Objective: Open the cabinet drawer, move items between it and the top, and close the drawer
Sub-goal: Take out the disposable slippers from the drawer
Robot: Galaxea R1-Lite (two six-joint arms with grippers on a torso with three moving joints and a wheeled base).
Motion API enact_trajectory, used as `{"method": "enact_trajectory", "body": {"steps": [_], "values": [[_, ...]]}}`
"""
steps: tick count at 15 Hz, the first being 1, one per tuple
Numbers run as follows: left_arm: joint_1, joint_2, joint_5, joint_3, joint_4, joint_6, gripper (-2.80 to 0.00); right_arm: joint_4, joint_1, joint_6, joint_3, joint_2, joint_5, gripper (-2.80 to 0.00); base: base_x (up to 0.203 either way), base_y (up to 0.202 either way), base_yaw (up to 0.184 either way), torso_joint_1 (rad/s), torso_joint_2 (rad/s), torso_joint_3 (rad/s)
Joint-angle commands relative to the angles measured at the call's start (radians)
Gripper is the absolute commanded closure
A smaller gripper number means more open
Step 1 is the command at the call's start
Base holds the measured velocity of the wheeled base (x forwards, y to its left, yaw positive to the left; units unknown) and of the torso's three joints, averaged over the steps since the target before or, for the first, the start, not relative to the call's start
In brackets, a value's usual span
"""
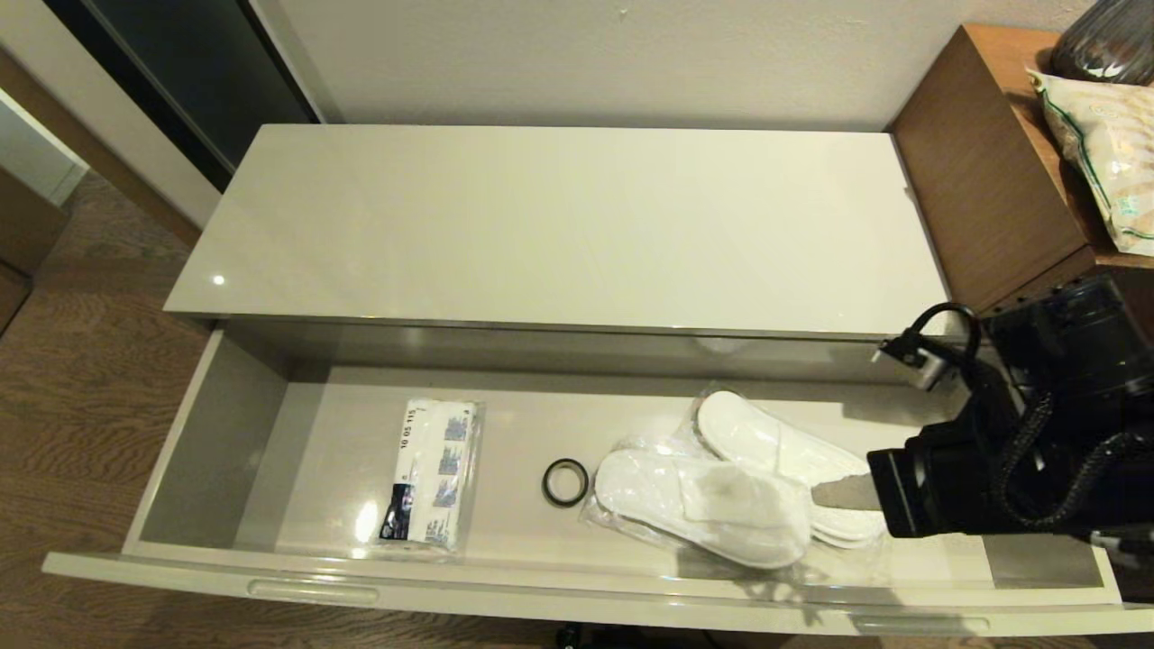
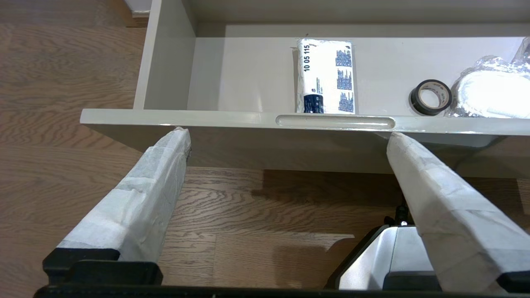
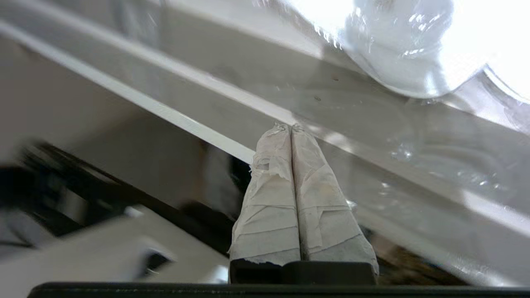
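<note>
Wood-grain floor [image 1: 99,379] runs under a low cabinet whose glossy top [image 1: 559,225] lies bare against the wall. Below it the drawer [image 1: 216,424] stands pulled fully out, two handle recesses in its front edge. Inside lie two bagged slipper pairs [image 1: 721,496], overlapping at the right, one flat packet [image 1: 431,473] left of centre, and one black ring [image 1: 565,482] between them, just beside the slippers. Much of the drawer's floor at the far left and along the back is open. A brown desk [image 1: 983,171] rises at the right, tight against the top's end. The right pincer [image 1: 834,495], fingers pressed together and holding nothing, reaches in over the slippers' right end. The left pincer [image 2: 285,136] hangs spread wide outside the drawer front, empty.
</note>
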Motion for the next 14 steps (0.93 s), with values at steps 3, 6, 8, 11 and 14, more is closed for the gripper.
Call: {"method": "enact_trajectory", "body": {"steps": [3, 6, 8, 11, 14], "values": [[0.000, 0.001, 0.000, 0.000, 0.001, 0.000, -2.80, -0.048, 0.013, -0.046, 0.008, 0.131, 0.001, 0.00, 0.000, 0.000, 0.000, 0.000, 0.00, 0.000], [0.000, 0.001, 0.000, 0.000, 0.001, 0.000, -2.80, -0.087, 0.011, -0.039, 0.040, 0.139, -0.002, 0.00, 0.000, 0.000, 0.000, 0.000, 0.00, 0.000], [0.000, 0.001, 0.000, 0.000, 0.001, 0.000, -2.80, -0.094, 0.011, -0.039, 0.056, 0.131, -0.003, 0.00, 0.000, 0.000, 0.000, 0.000, 0.00, 0.000], [0.000, 0.001, 0.000, 0.000, -0.001, 0.000, -2.80, -0.094, 0.013, -0.036, 0.056, 0.105, -0.003, 0.00, 0.000, 0.000, 0.000, 0.000, 0.00, 0.000], [0.000, 0.001, 0.000, 0.000, 0.001, 0.000, -2.80, -0.096, 0.013, -0.030, 0.053, 0.103, -0.003, 0.00, 0.000, 0.000, 0.000, 0.000, 0.00, 0.000]]}}
